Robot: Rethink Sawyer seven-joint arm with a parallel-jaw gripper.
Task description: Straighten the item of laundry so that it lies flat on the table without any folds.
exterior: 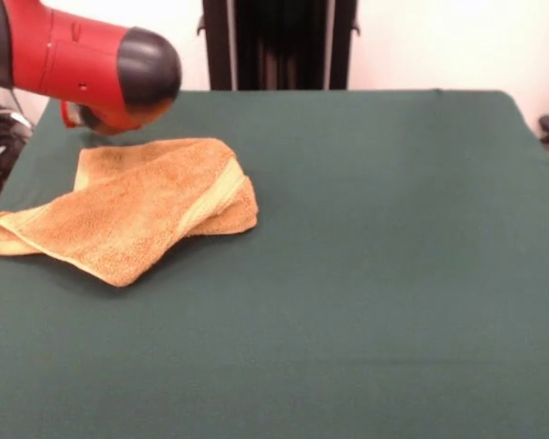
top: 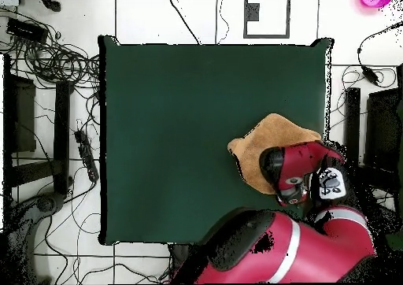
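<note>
Front view: the table (exterior: 366, 274) fills nearly everything, a broad rectangular top under dark green felt-like cloth, matte and even, with softly rounded far corners; behind its far edge stands the black pedestal (exterior: 279, 41) against a pale wall. In the overhead view the same table (top: 173, 132) reads as a large dark green rectangle on a white tiled floor (top: 197, 10), with black cables (top: 63, 61) looped at one side.

The arm (exterior: 73, 59) comes in at the upper left of the front view, a smooth glossy red shell ending in a rounded black cap, hanging just over the far left part of the table; from above, the arm (top: 291, 242) is a thick red and black body with a white band, bending over the towel's edge. Whether the gripper's fingers are apart or together cannot be told; neither view shows them clearly.

The towel (exterior: 137, 210) lies at the left side of the table in the front view, just beside the left edge and below the arm's black cap; golden-orange looped terry, fuzzy in texture, folded over itself into a rumpled, roughly triangular heap; a paler woven band (exterior: 210, 197) runs diagonally across the upper layer; one pale hem corner (exterior: 0, 233) reaches toward the table's left edge. From above, the towel (top: 264, 144) shows as a tan lobed shape partly covered by the arm.
</note>
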